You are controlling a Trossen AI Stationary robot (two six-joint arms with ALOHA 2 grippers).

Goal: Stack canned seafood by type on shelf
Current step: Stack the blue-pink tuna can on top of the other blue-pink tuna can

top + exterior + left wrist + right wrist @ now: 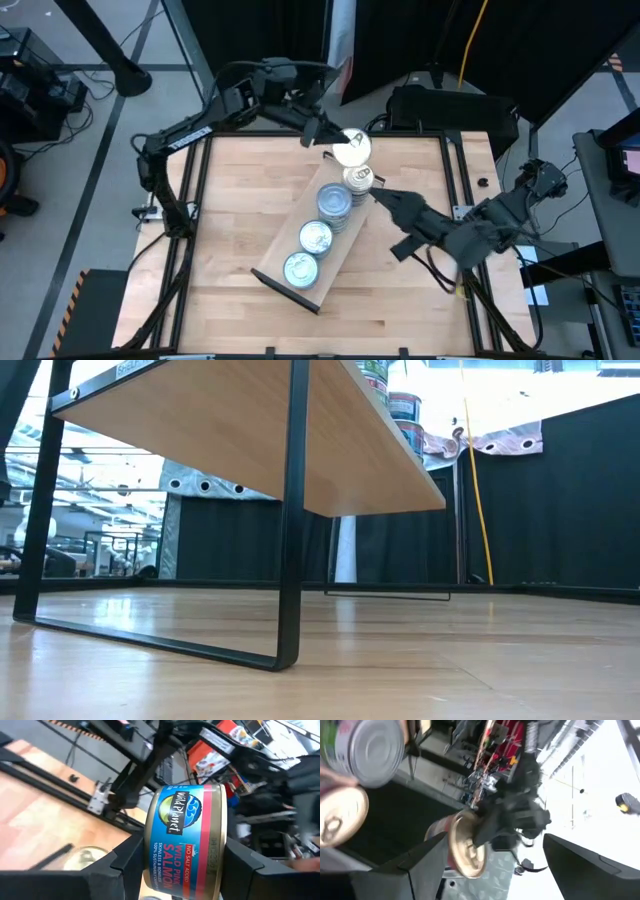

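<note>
The shelf (342,243) lies slantwise on the table, and from table height its underside (250,440) shows on dark legs. A row of tin stacks stands on it: blue-topped ones (300,268), (316,237), (334,200) and a pale-topped stack (360,178) at the far end. My left gripper (343,143) is shut on one tin (352,148) in the air above that far end. My right gripper (385,198) is open just right of the pale-topped stack, its fingers (427,865) wide apart with nothing between them. My left gripper holds a blue-labelled salmon tin (185,835), pinched between the two fingers (125,865), one on each opposite side. The labelled side wall (175,820) faces the wrist camera. The tin is lifted clear above the shelf's far end and tilted.
Dark rails close the shelf's short ends, one at the near end (290,292). Bare tabletop (230,200) lies left of the shelf and along the near edge. Stacked tins (370,750) show close by in the right wrist view. A black frame edges the table.
</note>
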